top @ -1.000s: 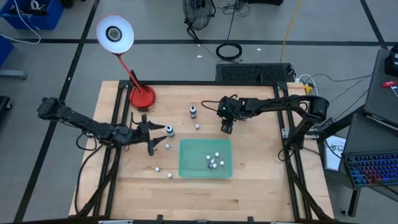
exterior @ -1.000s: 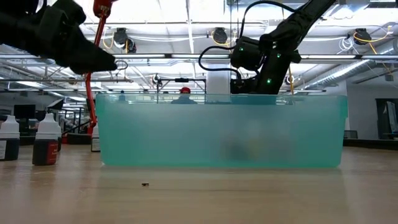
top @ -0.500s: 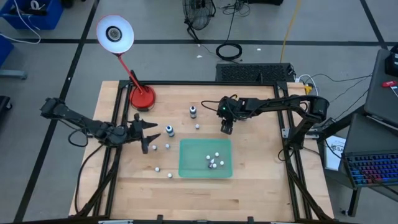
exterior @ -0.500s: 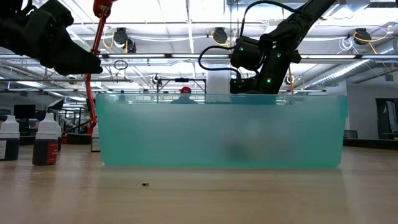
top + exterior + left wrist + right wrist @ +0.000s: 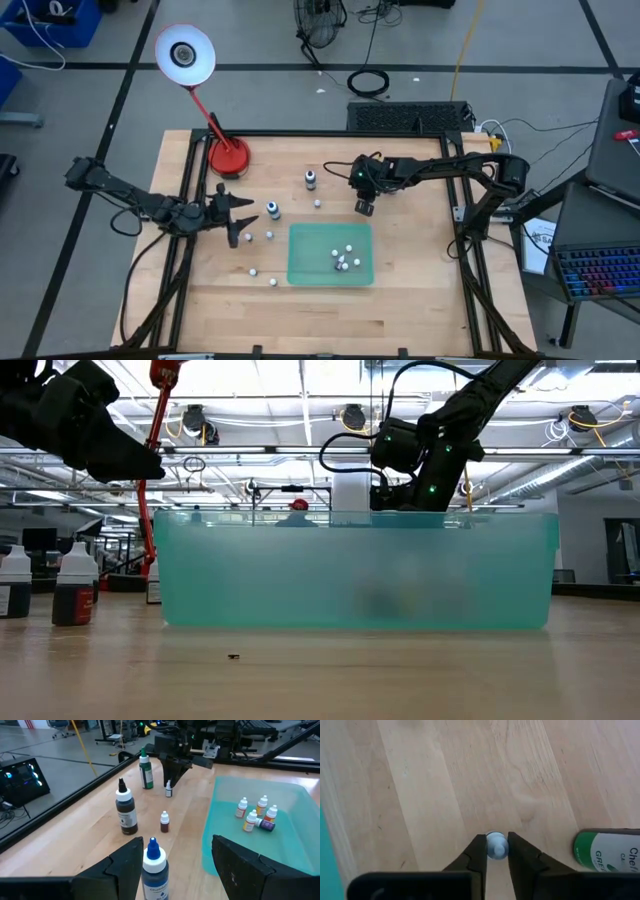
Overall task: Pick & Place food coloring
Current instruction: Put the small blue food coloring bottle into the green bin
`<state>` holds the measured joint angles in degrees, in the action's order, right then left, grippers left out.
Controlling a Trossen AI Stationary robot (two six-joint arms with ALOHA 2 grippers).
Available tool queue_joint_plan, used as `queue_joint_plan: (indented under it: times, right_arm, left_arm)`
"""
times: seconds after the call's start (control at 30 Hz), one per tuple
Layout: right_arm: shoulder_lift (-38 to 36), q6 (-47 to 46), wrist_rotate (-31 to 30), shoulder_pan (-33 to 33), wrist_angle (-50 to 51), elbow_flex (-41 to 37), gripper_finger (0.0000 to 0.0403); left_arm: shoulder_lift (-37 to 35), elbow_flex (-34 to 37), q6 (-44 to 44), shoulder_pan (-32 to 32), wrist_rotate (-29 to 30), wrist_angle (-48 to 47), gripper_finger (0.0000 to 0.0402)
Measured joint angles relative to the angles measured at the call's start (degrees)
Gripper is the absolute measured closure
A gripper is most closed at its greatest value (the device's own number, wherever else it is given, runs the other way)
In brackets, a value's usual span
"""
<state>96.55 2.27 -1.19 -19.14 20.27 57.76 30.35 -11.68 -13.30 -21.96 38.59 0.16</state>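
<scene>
The food coloring bottles are tiny and white-capped. Several lie in the green tray (image 5: 330,262), and others stand loose on the wood to its left and far side. My right gripper (image 5: 496,845) is just beyond the tray's far edge, shut on one small dark bottle (image 5: 168,790). My left gripper (image 5: 238,215) hovers open near the table's left side. A blue-capped bottle (image 5: 152,867) stands on its base just ahead of its fingers, untouched. In the low view the tray wall hides the held bottle. My right gripper pinches the small bottle's white cap (image 5: 495,840) between its two fingertips. The fingers slant steeply down from the table's right side. The bottle stands upright with its base on the wood (image 5: 168,796).
A green bottle (image 5: 145,770) and a taller dark bottle (image 5: 126,812) stand beyond the held one, with a tiny red one (image 5: 164,822) nearer. A red lamp base (image 5: 228,156) sits at the far left. More small bottles (image 5: 262,276) stand left of the tray.
My right gripper has shut on the small bottle's cap without moving. My left gripper drew back a little toward the table's left edge, away from the blue-capped bottle, then kept still, open throughout.
</scene>
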Motion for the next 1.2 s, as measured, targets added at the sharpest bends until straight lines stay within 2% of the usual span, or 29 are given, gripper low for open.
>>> queue_joint_plan:
  times: [0.3, 0.53, 0.83, 1.03, 1.2]
  right_arm:
    - [-0.7, 1.5, -0.5, 2.1, 0.4, -0.1, 0.0362]
    - [-6.9, 1.5, -4.0, 6.8, 0.3, 0.0, 0.0362]
    - [-15.6, -3.4, -5.0, 17.3, 0.1, 0.0, 0.0362]
    - [-14.7, -8.6, -5.2, 25.7, 0.7, 0.0, 0.0362]
    - [-12.7, -12.2, -9.5, 30.3, 2.4, 0.0, 0.0362]
  left_arm:
    - [0.0, 0.0, 0.0, 0.0, -0.1, 0.0, 0.0165]
    - [0.0, 0.0, -0.1, 0.0, -0.1, 0.1, 0.0165]
    - [0.0, 0.0, -0.1, 0.0, -0.1, 0.1, 0.0165]
    - [0.0, 0.0, 0.0, 0.0, -0.1, 0.1, 0.0165]
    - [0.0, 0.0, 0.0, 0.0, -0.1, 0.0, 0.0165]
